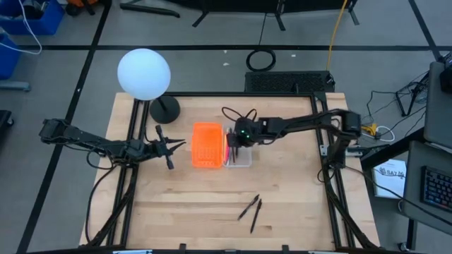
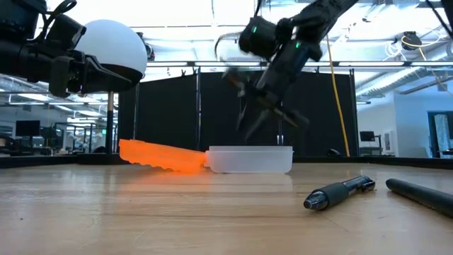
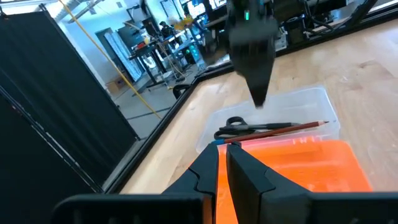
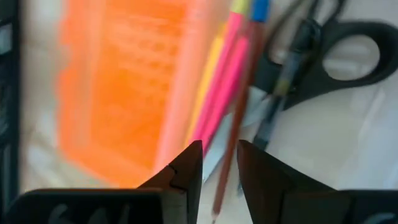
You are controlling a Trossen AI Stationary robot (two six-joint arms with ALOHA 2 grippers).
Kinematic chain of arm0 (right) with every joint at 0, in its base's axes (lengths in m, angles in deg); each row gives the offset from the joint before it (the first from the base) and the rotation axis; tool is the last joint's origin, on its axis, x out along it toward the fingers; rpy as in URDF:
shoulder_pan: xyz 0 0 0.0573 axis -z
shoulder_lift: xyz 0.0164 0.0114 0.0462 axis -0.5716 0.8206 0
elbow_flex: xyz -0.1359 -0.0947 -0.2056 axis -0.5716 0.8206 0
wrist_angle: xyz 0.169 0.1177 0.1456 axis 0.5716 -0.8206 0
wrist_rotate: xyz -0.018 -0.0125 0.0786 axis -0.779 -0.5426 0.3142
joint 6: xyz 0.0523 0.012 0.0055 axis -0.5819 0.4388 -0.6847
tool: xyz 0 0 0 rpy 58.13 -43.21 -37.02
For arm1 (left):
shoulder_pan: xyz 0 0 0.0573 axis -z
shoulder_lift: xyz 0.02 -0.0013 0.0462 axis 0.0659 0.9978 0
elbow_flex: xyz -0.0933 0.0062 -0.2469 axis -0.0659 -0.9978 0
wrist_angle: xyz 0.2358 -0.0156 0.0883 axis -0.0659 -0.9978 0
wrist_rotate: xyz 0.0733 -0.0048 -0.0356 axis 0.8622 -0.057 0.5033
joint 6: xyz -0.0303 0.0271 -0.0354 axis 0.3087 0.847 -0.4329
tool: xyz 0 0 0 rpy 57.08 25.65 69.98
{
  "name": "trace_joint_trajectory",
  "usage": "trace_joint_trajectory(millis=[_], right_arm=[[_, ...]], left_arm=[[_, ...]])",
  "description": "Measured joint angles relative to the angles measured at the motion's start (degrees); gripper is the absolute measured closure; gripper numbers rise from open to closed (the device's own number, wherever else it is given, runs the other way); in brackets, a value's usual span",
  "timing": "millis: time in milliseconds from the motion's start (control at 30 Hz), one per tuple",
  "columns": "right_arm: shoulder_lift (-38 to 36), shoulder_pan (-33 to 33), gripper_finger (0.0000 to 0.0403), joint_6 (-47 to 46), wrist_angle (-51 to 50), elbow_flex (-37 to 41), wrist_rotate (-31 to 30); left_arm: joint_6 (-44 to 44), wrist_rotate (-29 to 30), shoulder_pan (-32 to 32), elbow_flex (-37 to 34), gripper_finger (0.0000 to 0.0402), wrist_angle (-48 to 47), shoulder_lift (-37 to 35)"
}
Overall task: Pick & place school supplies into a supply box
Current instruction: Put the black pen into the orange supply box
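Hovering just above the supply box (image 1: 240, 156), your right claw (image 4: 219, 163) has its fingers slightly apart and grips nothing. Inside the box you can see black-handled scissors (image 4: 336, 50), pink pens (image 4: 224, 81) and a reddish pencil (image 3: 292, 128), lying along the wall that touches the orange tray (image 1: 207, 145). Your left claw (image 1: 171, 145) waits on the tray's far side from the box, fingers nearly together, empty. Two dark pens (image 1: 252, 209) lie on the desk (image 1: 176, 212), well apart from the box.
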State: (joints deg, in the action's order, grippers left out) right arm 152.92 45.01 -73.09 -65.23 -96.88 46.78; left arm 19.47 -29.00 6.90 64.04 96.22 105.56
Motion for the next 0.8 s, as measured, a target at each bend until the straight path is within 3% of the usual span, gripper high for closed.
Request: trace_joint_trajectory(millis=[167,300,500,600,667,800], right_arm=[[-9.5,-2.2,0.0314,11.5,-2.0,0.0,-2.6],[-18.2,-5.4,0.0333,22.8,-3.7,0.1,-14.7],[-27.6,-10.7,0.0391,38.8,-2.2,2.9,-24.7],[-30.8,-12.6,0.0397,44.1,3.9,7.5,-32.0],[-33.2,-12.0,0.0399,46.8,8.8,10.3,-32.1],[-36.6,-10.6,0.0401,53.9,19.5,17.5,-22.0]], left_arm=[[0.3,0.0,0.0,0.0,0.0364,-0.7,0.0],[0.6,0.0,0.0,0.0,0.0364,-0.7,0.0],[1.5,0.0,0.0,0.0,0.0364,-0.2,0.0],[1.5,0.0,0.0,0.0,0.0364,1.9,0.0],[1.1,0.0,0.0,0.0,0.0364,2.5,0.0],[-0.7,0.0,0.0,0.0,0.0364,2.4,0.0]])
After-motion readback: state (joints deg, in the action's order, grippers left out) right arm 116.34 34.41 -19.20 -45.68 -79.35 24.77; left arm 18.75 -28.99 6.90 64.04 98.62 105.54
